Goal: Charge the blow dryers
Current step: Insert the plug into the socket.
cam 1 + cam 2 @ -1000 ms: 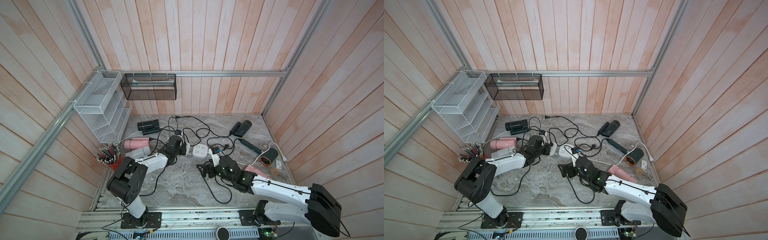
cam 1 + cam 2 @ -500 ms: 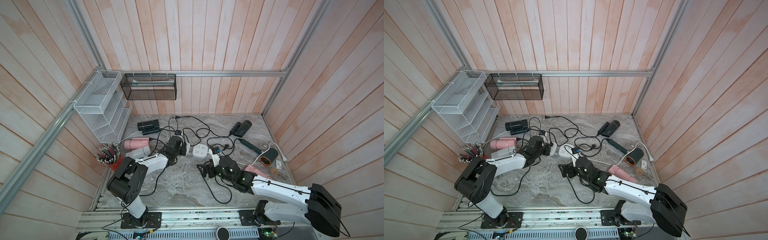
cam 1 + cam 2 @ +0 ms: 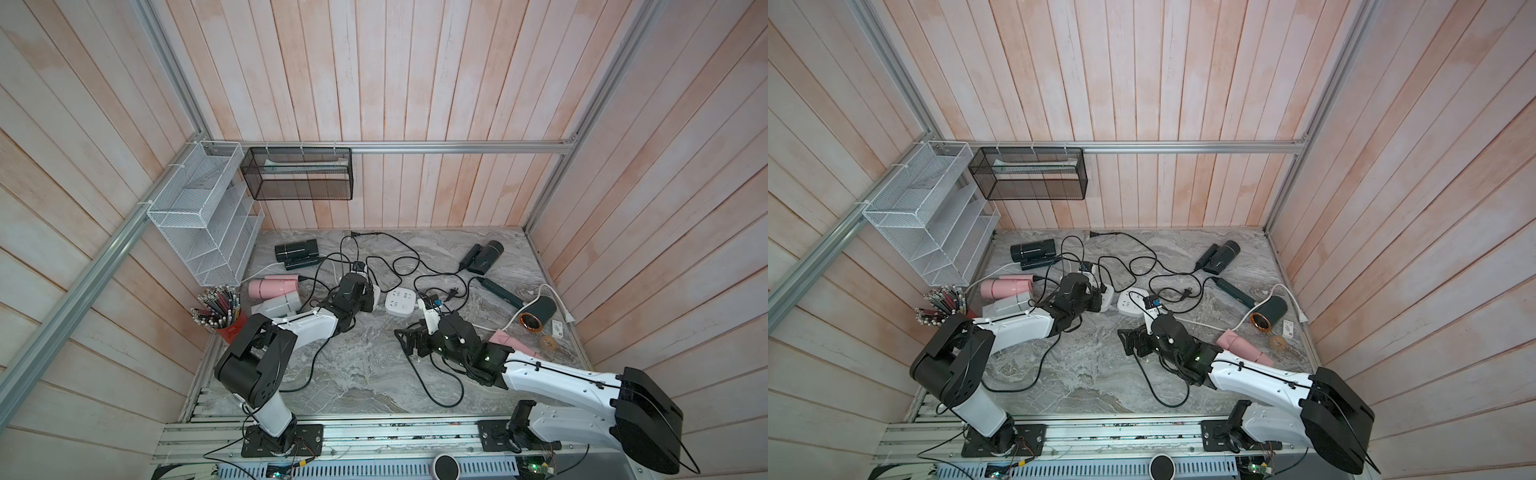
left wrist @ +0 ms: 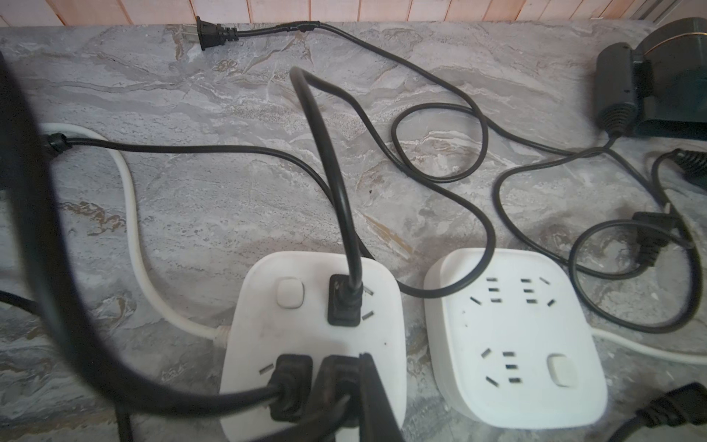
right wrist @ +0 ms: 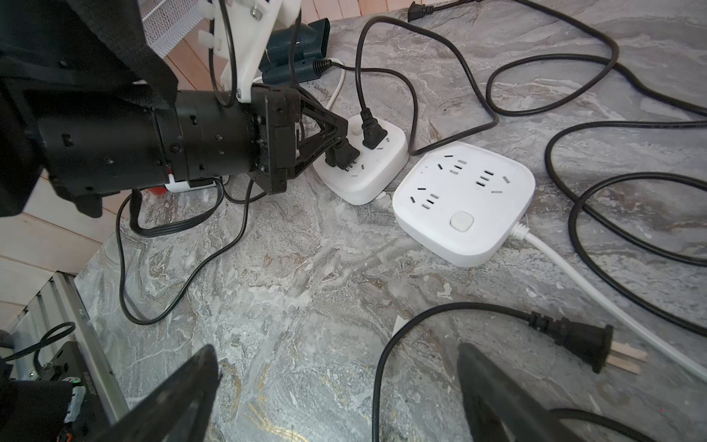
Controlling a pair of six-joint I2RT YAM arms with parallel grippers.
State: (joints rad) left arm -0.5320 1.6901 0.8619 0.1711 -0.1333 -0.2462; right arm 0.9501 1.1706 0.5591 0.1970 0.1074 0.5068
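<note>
Okay, I count:
- six blow dryers (image 3: 296, 251): two pink, one grey, three dark
- two power strips (image 5: 463, 199) amid tangled cords (image 3: 399, 266)
- left gripper (image 5: 333, 137) pinching a plug (image 5: 346, 159); right gripper (image 5: 336, 356) wide, empty

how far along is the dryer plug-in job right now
Done: two black plugs sit in one white square power strip. In hand: the left gripper is shut on a third black plug at that strip. Left: the second white square strip has empty sockets; a loose black plug lies by the open right gripper.
</note>
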